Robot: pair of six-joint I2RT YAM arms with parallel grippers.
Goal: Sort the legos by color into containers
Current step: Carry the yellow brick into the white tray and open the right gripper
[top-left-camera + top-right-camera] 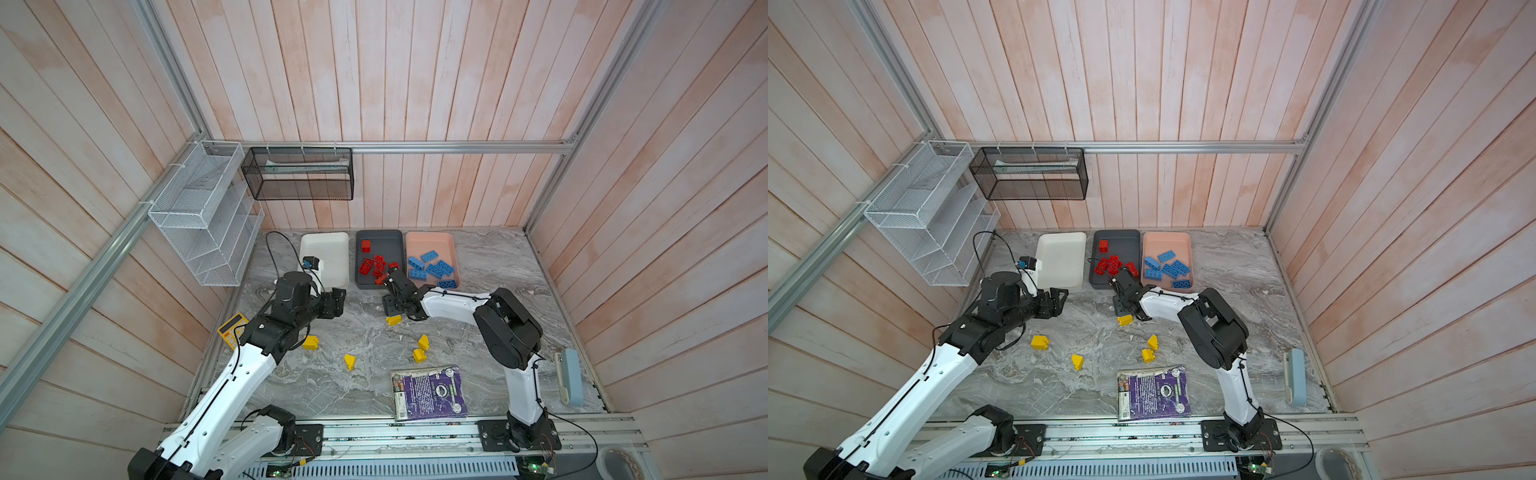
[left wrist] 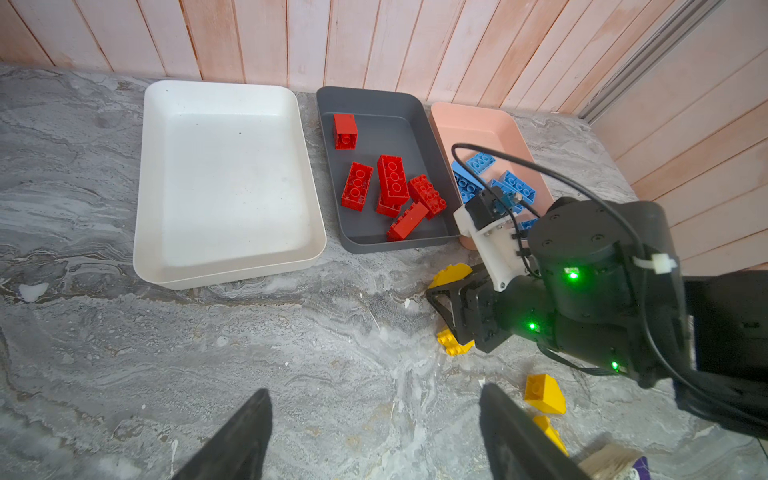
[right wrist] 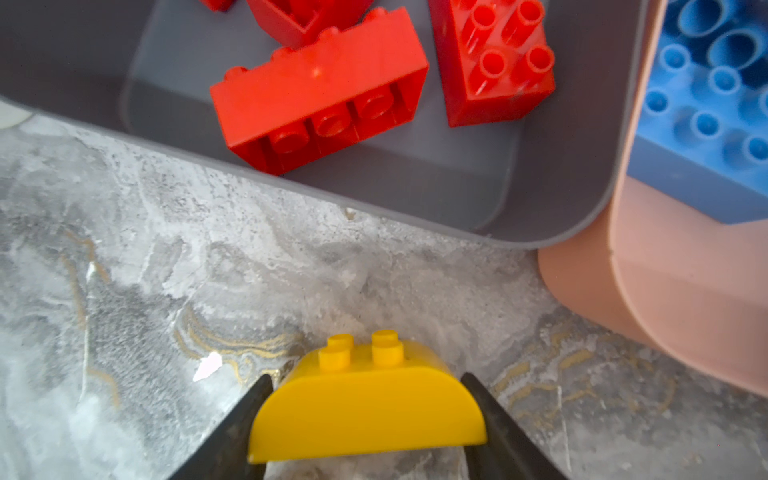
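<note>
My right tool [image 3: 365, 378] was closing on the rounded yellow lego [image 3: 365, 411], one jaw at each curved end. It sat low over the tabletop [image 3: 249, 270], just before the near rim of the dark grey tray [image 3: 573, 187], towards the far edge. Whether it had left the surface I could not tell.

I judged the hold well placed, though the ends were curved, since the arched top would have let the jaws slip. The better course, I thought, was to lift straight up before travelling, then cross to the white tray [image 2: 228, 276], which lay bare and seemed meant for yellow. My left tool [image 2: 374, 392] hung near that tray's near corner, jaws apart and nothing between them, so the crossing would need care there.

The lego was glossy and half-round, with a small cluster of studs on its crown. Red legos [image 2: 392, 183] lay in the grey tray and blue legos [image 2: 480, 162] in the pink tray [image 2: 478, 120]. Five more yellow legos [image 1: 350, 361] lay loose mid-tabletop.
</note>
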